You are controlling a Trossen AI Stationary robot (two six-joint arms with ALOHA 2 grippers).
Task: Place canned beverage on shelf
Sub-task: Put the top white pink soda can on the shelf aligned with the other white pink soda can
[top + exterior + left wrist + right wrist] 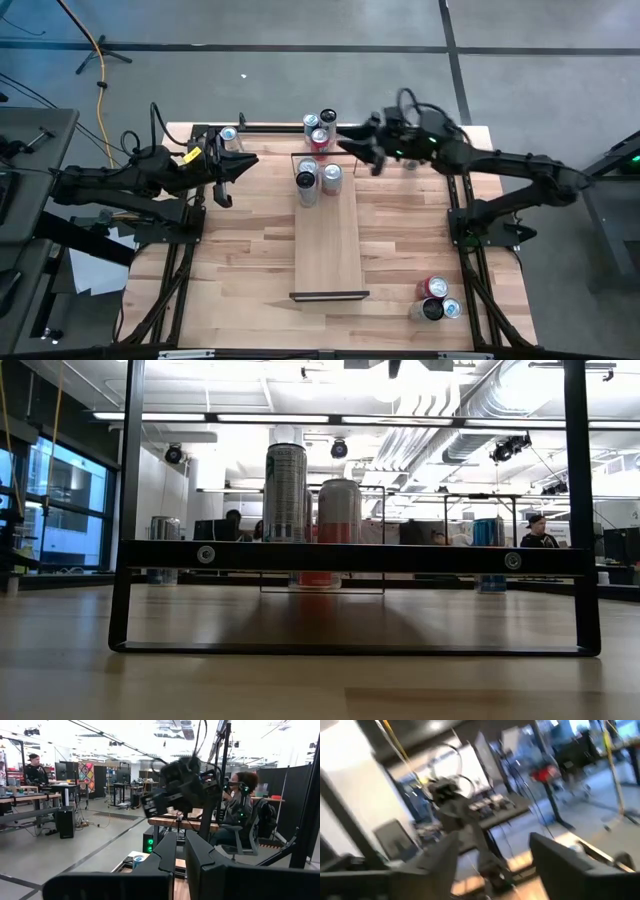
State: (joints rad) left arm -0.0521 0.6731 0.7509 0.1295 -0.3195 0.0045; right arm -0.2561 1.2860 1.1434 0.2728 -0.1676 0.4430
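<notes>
The shelf (327, 240) is a long pale plank lying down the middle of the table, with a black rail (350, 557) at its near end. Three cans stand upright on its far end: two silver ones (307, 183) (286, 490) and a red-and-silver one (331, 178) (339, 510). My right gripper (347, 146) (495, 857) hovers open and empty, pointing toward the table's left, just beyond the shelf's far end beside a cluster of three cans (320, 127). My left gripper (246, 160) (180, 852) waits shut and empty over the far left of the table.
Three more cans (437, 300) are grouped at the table's near right corner, and a single can (229, 134) stands at the far left by my left arm. The near two thirds of the shelf are bare. People sit at desks in the room beyond.
</notes>
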